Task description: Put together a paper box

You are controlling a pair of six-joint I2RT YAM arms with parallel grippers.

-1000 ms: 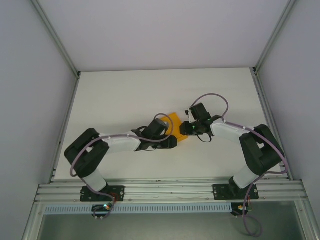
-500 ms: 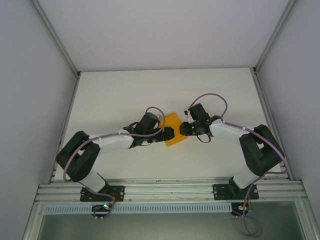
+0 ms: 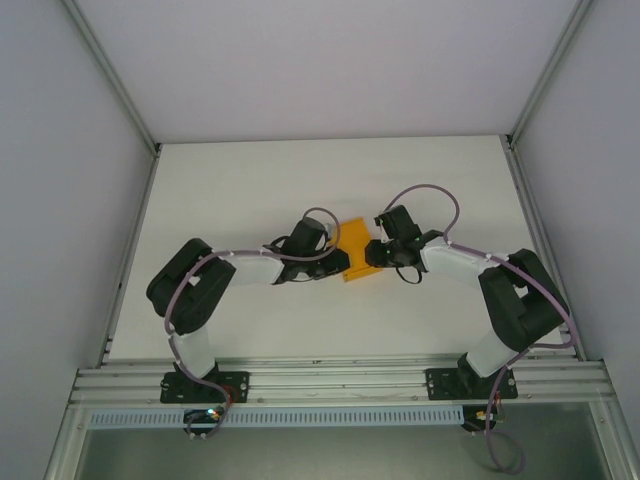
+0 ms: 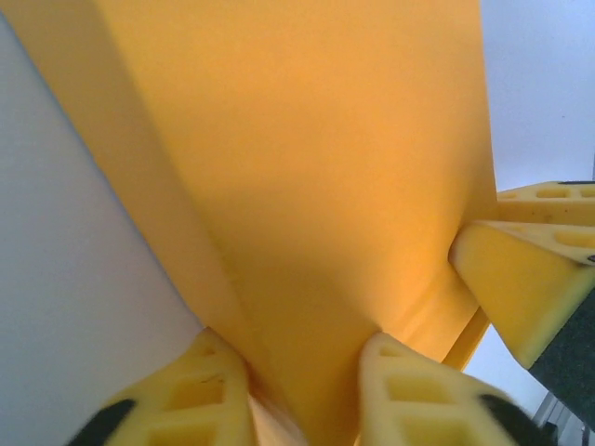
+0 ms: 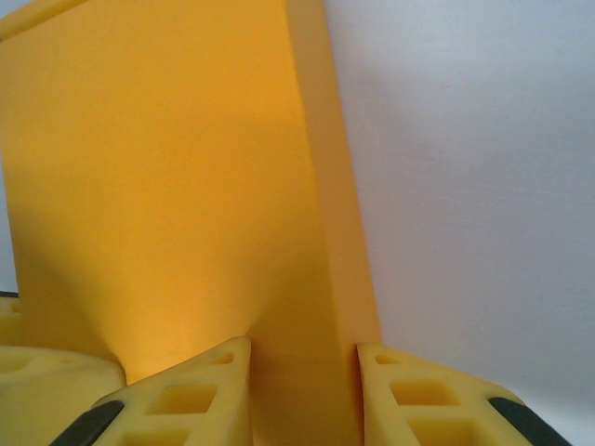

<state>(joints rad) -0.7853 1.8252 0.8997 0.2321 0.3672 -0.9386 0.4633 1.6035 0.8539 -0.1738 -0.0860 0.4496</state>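
Paper box (image 3: 356,255) between inward-bent arms (image 3: 250,268)

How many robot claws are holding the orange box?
2. The left gripper pinches the paper box from the box's left side. The right gripper pinches it from the right side. The box sits between them.

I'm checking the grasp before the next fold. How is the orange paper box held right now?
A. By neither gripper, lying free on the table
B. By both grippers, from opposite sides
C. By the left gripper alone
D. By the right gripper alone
B: the paper box sits between the two arms, and each wrist view shows its own fingers pinching orange card, for both the left gripper and the right gripper.
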